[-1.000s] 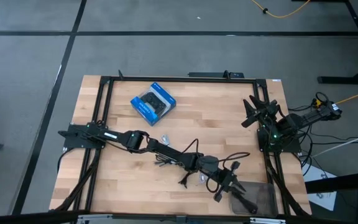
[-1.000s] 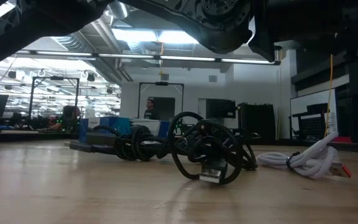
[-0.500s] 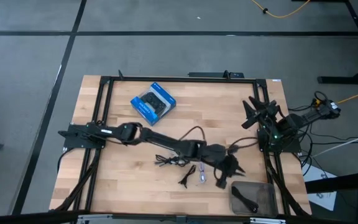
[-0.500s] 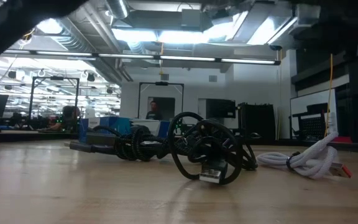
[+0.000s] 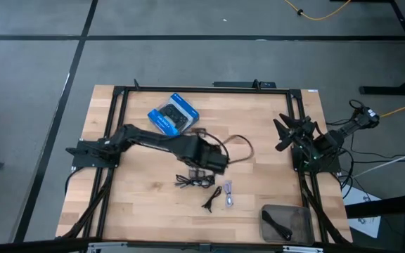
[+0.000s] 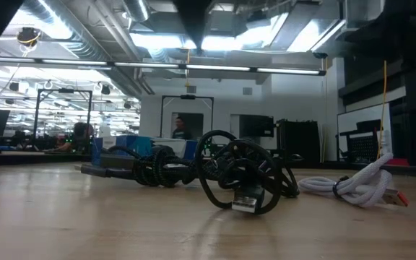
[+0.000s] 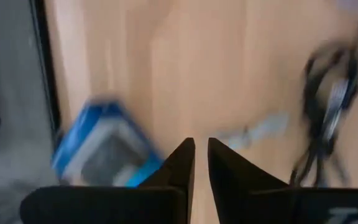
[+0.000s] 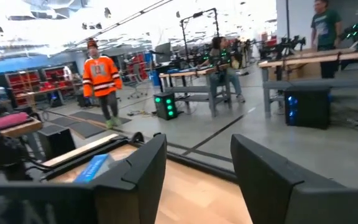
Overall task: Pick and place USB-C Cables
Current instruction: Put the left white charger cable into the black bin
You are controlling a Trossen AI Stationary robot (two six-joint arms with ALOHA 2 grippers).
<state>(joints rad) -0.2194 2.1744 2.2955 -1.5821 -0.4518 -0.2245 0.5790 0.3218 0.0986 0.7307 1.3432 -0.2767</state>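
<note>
Three USB-C cables lie near the table's middle: a black bundle (image 5: pixel 194 180), a black one (image 5: pixel 211 197) and a white-grey one (image 5: pixel 228 195). The low view shows them as a black coil (image 6: pixel 244 177), a black bundle (image 6: pixel 157 170) and a white-grey cable (image 6: pixel 360 186). Another black cable (image 5: pixel 280 225) lies in the clear bin (image 5: pixel 302 215). My left gripper (image 5: pixel 213 161) hovers over the middle, just far of the cables, shut and empty (image 7: pixel 201 152). My right gripper (image 5: pixel 285 131) waits at the right edge, open (image 8: pixel 197 152).
The blue controller box (image 5: pixel 174 117) lies flat at the far left-centre, also in the left wrist view (image 7: pixel 104 152). A black frame rail (image 5: pixel 202 89) borders the table. People stand and walk in the room beyond (image 8: pixel 101 78).
My left arm has swung up and away from over the clear bin at the near right corner, back toward the table's middle and far-left. The black cable stays lying in the bin. The cables on the table have not moved.
</note>
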